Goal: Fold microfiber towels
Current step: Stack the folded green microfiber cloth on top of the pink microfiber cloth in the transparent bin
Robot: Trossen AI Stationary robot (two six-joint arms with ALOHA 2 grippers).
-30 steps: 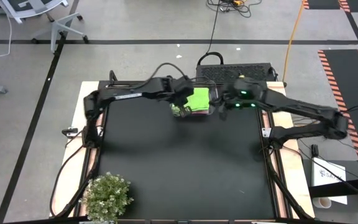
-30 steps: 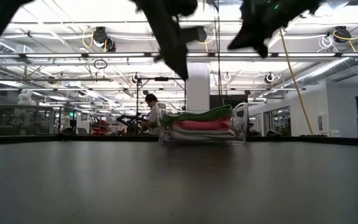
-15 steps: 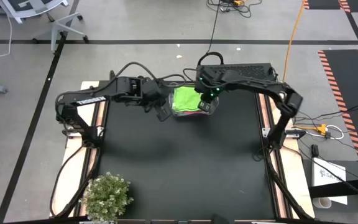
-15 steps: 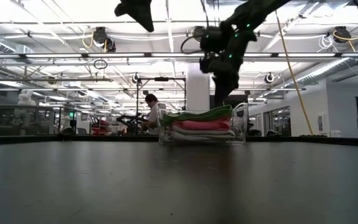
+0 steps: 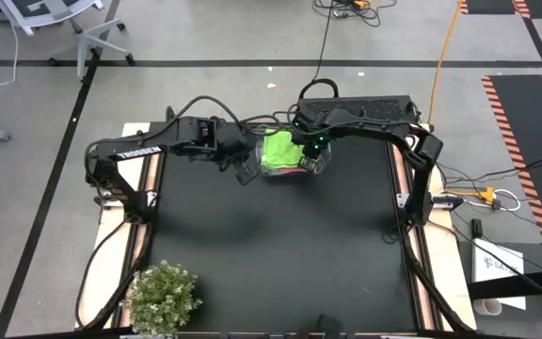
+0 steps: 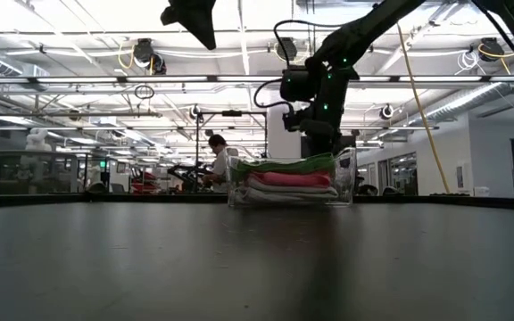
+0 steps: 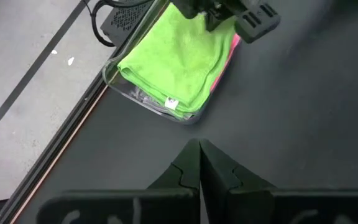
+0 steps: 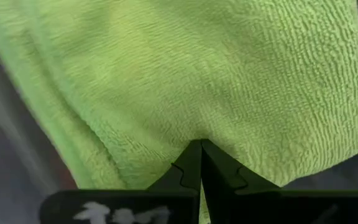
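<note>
This was a large open robotics lab or workshop; ceiling pipes and strip lights (image 6: 105, 80) ran overhead; a person (image 6: 219, 160) sat at distant benches; cables (image 5: 342, 9) crossed the taped floor (image 5: 45, 188).

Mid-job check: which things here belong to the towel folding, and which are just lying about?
Part of the job:
- lime green towel, top of the stack
- pink towel beneath it
- white towel at the bottom
- right gripper, shut, tips on the green towel
- left gripper, shut, beside the bin
- clear plastic bin holding the stack

Lying about:
- bushy plant
</note>
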